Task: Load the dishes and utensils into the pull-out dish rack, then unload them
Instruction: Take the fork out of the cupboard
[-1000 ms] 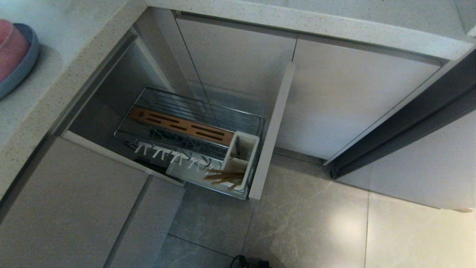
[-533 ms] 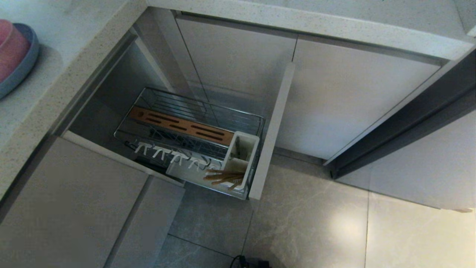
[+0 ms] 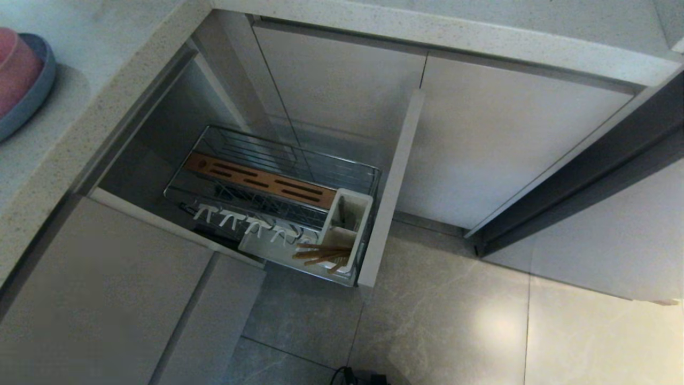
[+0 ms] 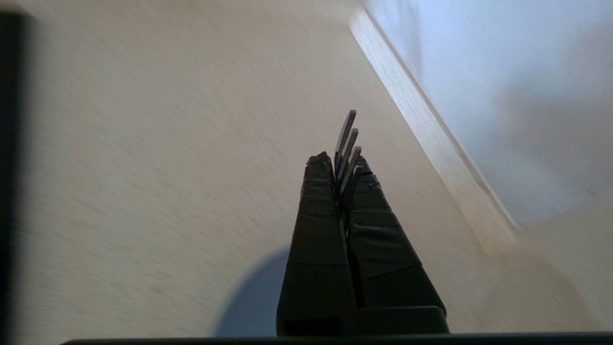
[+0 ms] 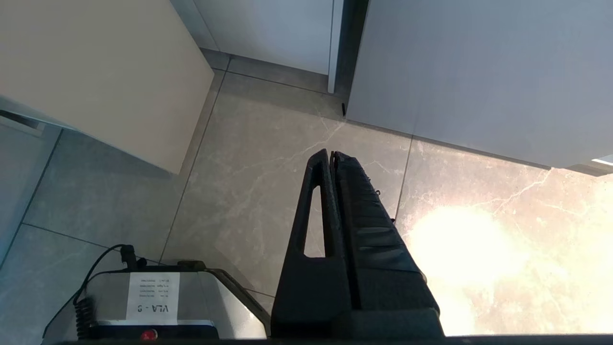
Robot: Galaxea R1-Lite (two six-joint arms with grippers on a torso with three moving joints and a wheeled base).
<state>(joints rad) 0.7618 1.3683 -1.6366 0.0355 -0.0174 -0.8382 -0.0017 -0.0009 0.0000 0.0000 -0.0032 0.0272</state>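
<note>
Chopsticks (image 3: 323,255) fill the caddy (image 3: 346,227) in head view; only wrist views show left hand (image 4: 341,160) pinched on a fork

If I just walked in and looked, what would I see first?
First, the pull-out dish rack standing open from the cabinet, low in the middle, with wooden chopsticks poking out of its white caddy. Then, up on the counter at the far left, the pink bowl sitting on the blue plate. The left gripper is shut on a fork, close to a pale flat surface.
</note>
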